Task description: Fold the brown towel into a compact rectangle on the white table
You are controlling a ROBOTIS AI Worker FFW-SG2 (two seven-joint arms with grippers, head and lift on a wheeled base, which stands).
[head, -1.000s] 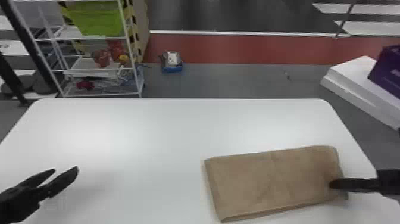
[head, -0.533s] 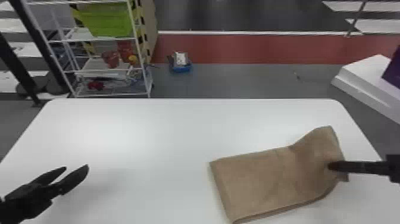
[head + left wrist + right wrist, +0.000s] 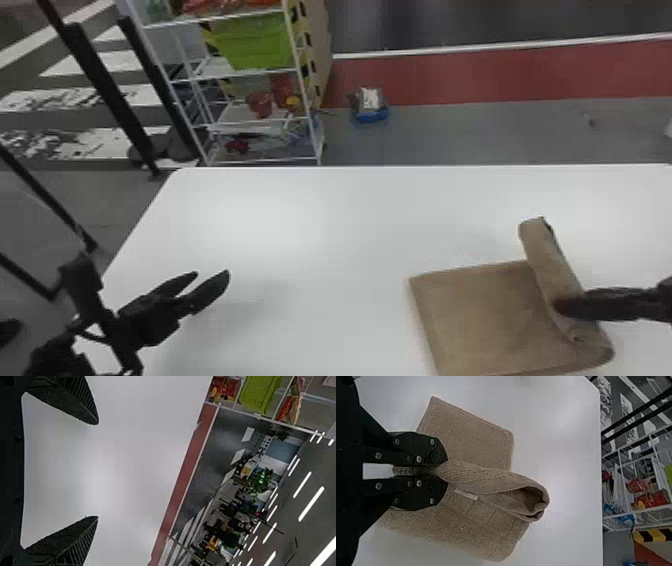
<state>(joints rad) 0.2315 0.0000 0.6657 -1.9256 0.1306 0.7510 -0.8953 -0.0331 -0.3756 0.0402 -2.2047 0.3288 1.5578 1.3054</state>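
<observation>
The brown towel [image 3: 480, 315] lies on the right part of the white table [image 3: 320, 225], its right end lifted and curled over the flat part. My right gripper [image 3: 562, 305] holds that raised end; in the right wrist view the gripper [image 3: 445, 470] is shut on a pinch of the towel [image 3: 470, 439], with a small white label beside the fold. My left gripper [image 3: 212, 285] hovers over the table's left side, away from the towel. Seen from its own wrist, the left gripper [image 3: 98, 470] has its fingers wide apart and nothing between them.
Beyond the table stand a white wire shelf [image 3: 260, 117] with a green basket [image 3: 260, 42], and a small blue item [image 3: 370, 115] on the floor. Black posts [image 3: 107, 95] rise behind the table's left corner.
The head view has swung to the left. My right gripper has lifted the towel's right end and brought it leftward over the rest. The left gripper stays open.
</observation>
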